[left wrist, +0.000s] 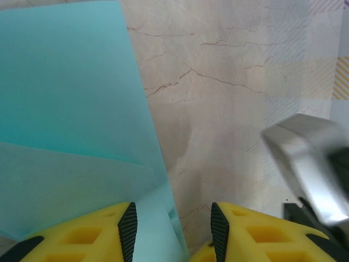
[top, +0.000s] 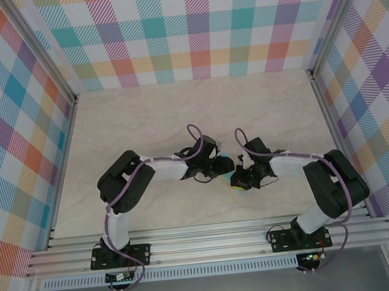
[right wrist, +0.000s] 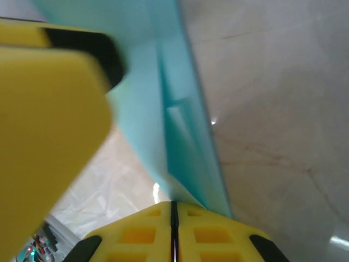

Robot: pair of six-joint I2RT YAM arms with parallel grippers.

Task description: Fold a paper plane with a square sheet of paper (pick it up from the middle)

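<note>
The right gripper was pinched shut on the folded blue paper near the middle of the table, while the left gripper stood half open around its edge, clamping nothing, so an off-line squeeze there could crumple it or skew the fold

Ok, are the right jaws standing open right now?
No: in the right wrist view the right jaws are closed to a thin seam, with the light-blue paper coming out from between them.
</note>
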